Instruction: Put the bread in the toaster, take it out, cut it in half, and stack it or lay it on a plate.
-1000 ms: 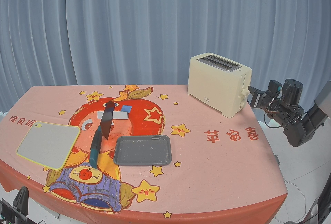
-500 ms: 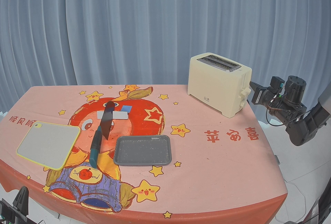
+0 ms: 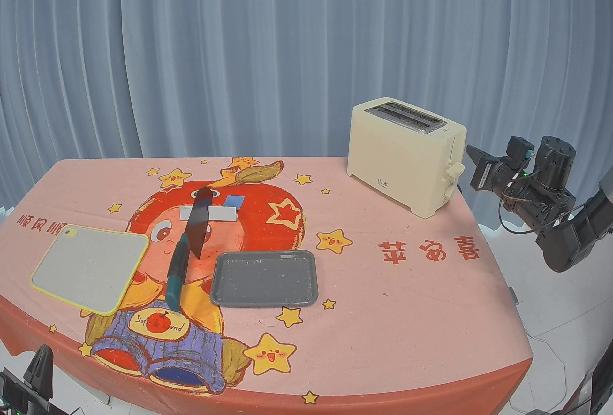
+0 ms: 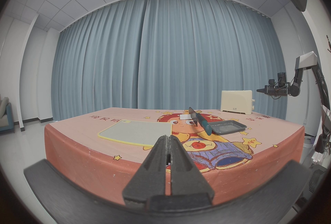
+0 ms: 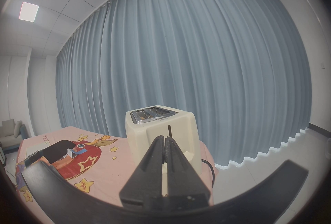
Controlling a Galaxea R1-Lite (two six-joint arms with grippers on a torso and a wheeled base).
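Observation:
A cream toaster (image 3: pixel 406 154) stands at the table's far right, its side lever (image 3: pixel 455 170) facing my right gripper (image 3: pixel 471 151). That gripper is shut, holds nothing, and hovers just off the table edge, level with the toaster's upper half. In the right wrist view the toaster (image 5: pixel 162 131) sits straight behind the closed fingertips (image 5: pixel 164 142). What lies in the slots (image 3: pixel 406 117) I cannot tell. My left gripper (image 4: pixel 169 147) is shut and low, in front of the table's near left corner. A grey plate (image 3: pixel 265 277) lies mid-table.
A knife (image 3: pixel 185 244) with a teal handle leans on a small white rest, left of the plate. A pale cutting board (image 3: pixel 89 268) with a yellow rim lies at the near left. Blue curtains hang behind the table.
My right gripper has risen and drawn back a little to the right, away from the toaster's lever. Everything on the table is unchanged.

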